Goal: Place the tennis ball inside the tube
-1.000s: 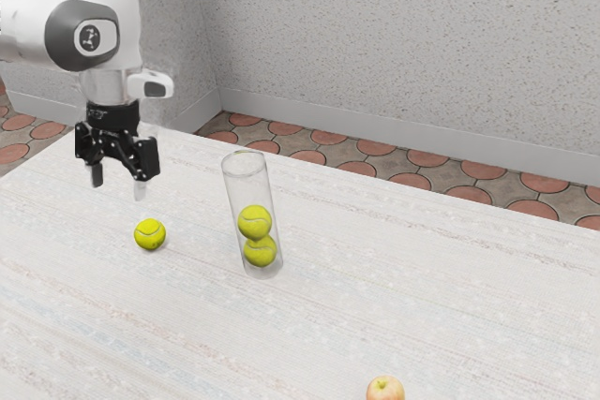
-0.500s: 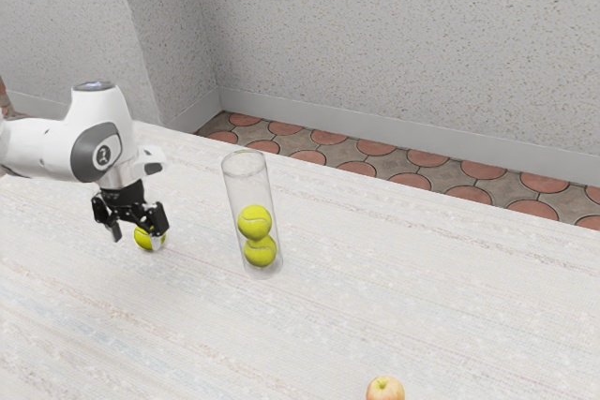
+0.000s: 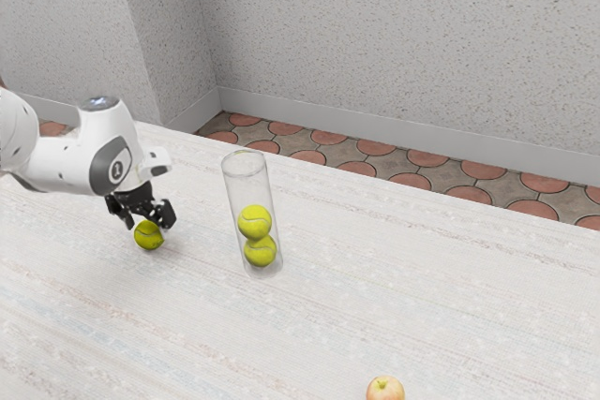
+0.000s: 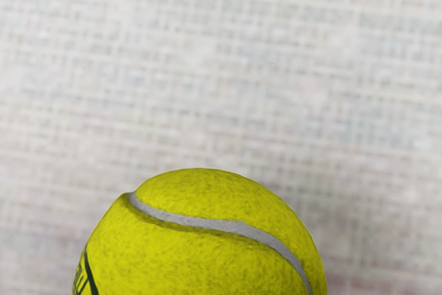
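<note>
you are at the grasping step: your gripper (image 3: 148, 225) is down at the loose tennis ball (image 3: 147, 238), which sits low at the table (image 3: 375, 288), well apart from the clear tube (image 3: 248, 189), though you cannot tell from here whether it is clamped on the ball or just around it. your next move calls for making sure of a firm, centred grip, then lifting straight up until the ball clears the tube's open mouth, before you carry it across and line it up above the two balls stacked inside.
</note>
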Controlling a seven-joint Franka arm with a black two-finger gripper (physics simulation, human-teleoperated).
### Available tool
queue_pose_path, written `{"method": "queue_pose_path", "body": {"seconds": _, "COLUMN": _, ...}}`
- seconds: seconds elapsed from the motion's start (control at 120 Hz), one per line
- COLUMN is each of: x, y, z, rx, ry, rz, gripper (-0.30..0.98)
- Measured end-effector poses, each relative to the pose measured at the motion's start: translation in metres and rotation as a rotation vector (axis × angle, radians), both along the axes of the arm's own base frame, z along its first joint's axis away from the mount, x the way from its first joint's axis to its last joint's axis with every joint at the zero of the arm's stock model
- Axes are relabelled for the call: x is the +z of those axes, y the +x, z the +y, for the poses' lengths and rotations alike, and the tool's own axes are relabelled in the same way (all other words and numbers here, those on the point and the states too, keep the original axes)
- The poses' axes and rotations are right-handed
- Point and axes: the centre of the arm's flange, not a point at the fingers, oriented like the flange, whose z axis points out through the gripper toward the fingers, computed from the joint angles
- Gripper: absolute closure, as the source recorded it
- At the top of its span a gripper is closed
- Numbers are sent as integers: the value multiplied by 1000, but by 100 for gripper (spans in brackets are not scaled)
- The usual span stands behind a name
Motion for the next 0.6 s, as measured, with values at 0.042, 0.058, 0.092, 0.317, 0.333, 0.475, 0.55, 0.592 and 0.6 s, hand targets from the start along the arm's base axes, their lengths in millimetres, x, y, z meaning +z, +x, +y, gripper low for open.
{"method": "queue_pose_path", "body": {"seconds": 0.042, "x": -4, "y": 0, "z": 1, "rx": -1, "ry": 0, "rz": 2, "gripper": 3}}
{"method": "queue_pose_path", "body": {"seconds": 0.058, "x": -5, "y": 0, "z": 2, "rx": -1, "ry": -1, "rz": 3, "gripper": 4}}
{"method": "queue_pose_path", "body": {"seconds": 0.092, "x": -8, "y": 0, "z": 2, "rx": -3, "ry": -1, "rz": 5, "gripper": 6}}
{"method": "queue_pose_path", "body": {"seconds": 0.317, "x": -18, "y": 3, "z": 3, "rx": -17, "ry": 0, "rz": 8, "gripper": 25}}
{"method": "queue_pose_path", "body": {"seconds": 0.333, "x": -19, "y": 3, "z": 3, "rx": -17, "ry": -1, "rz": 8, "gripper": 26}}
{"method": "queue_pose_path", "body": {"seconds": 0.475, "x": -10, "y": 6, "z": 4, "rx": -18, "ry": 4, "rz": -10, "gripper": 35}}
{"method": "queue_pose_path", "body": {"seconds": 0.55, "x": 15, "y": 9, "z": 2, "rx": -21, "ry": 11, "rz": -37, "gripper": 42}}
{"method": "queue_pose_path", "body": {"seconds": 0.592, "x": 41, "y": 18, "z": 1, "rx": -22, "ry": 16, "rz": -59, "gripper": 47}}
{"method": "queue_pose_path", "body": {"seconds": 0.6, "x": 46, "y": 21, "z": 1, "rx": -22, "ry": 17, "rz": -64, "gripper": 48}}
